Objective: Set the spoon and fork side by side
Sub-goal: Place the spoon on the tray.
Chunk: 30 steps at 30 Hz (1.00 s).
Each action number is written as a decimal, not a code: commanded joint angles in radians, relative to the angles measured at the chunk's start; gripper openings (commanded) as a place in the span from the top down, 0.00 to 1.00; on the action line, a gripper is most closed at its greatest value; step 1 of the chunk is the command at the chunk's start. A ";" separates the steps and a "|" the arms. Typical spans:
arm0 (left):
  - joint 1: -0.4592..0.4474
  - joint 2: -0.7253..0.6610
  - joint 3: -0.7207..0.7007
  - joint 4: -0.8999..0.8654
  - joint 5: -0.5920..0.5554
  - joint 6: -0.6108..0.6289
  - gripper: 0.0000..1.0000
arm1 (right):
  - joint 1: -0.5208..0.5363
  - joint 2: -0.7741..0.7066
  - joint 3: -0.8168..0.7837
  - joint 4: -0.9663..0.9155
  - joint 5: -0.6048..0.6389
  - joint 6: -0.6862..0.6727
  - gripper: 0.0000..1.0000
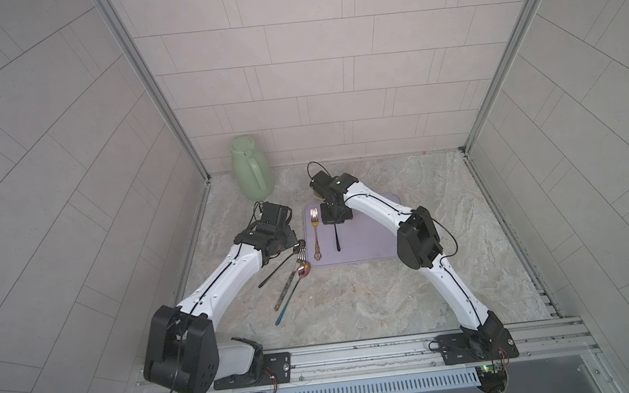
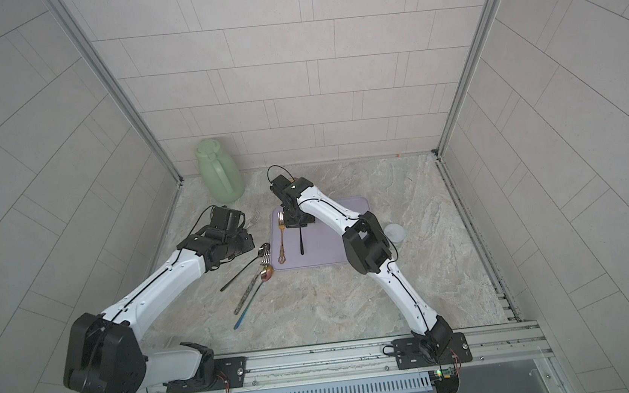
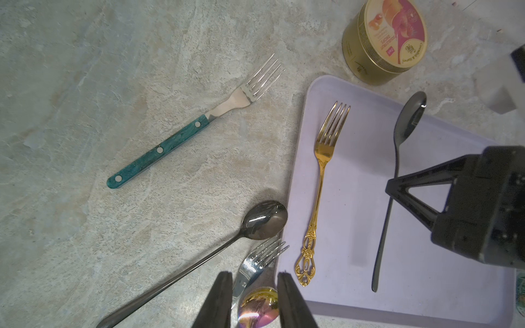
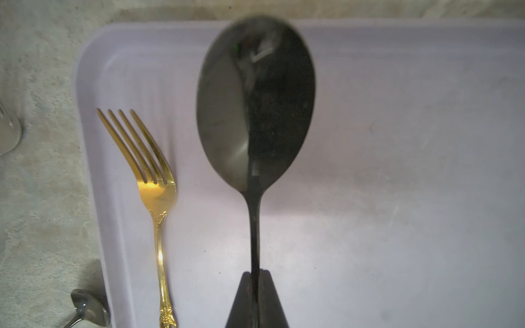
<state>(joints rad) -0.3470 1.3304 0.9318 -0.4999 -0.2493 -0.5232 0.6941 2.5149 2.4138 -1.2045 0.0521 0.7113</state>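
The tray [image 1: 364,244] holds a gold fork [image 1: 315,236]. The right gripper [image 4: 256,273] pinches a black spoon [image 4: 255,108] beside it. The left gripper [image 3: 254,275] hangs open over spare cutlery [image 3: 252,264].

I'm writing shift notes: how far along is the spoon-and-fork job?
Done: the gold fork lies flat on the tray. In hand: the right pincer is shut on the handle of the black spoon, holding it over the tray beside the fork, roughly parallel. To do: probably setting the spoon down and letting go. The left pincer is open, holding nothing.
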 commanded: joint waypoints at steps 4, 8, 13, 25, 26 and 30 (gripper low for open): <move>-0.001 -0.018 -0.013 0.014 0.017 0.019 0.70 | 0.011 0.030 0.033 0.006 -0.028 0.013 1.00; -0.001 -0.023 -0.015 0.016 0.020 0.019 0.70 | 0.016 0.053 0.035 0.025 -0.046 0.020 1.00; 0.000 -0.026 -0.016 0.017 0.022 0.021 0.70 | 0.022 0.071 0.036 0.031 -0.049 0.025 1.00; 0.000 -0.031 -0.017 0.018 0.033 0.019 0.70 | 0.019 0.019 0.032 0.014 -0.106 0.046 0.75; 0.000 -0.029 -0.017 0.020 0.037 0.019 0.70 | 0.019 0.002 0.024 0.010 -0.105 0.044 0.75; -0.001 -0.018 -0.016 0.020 0.052 0.022 0.70 | 0.019 -0.081 -0.059 0.029 -0.107 0.036 0.75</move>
<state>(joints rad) -0.3470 1.3239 0.9298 -0.4789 -0.2195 -0.5163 0.7147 2.5370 2.3863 -1.1709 -0.0502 0.7475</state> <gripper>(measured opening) 0.300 0.246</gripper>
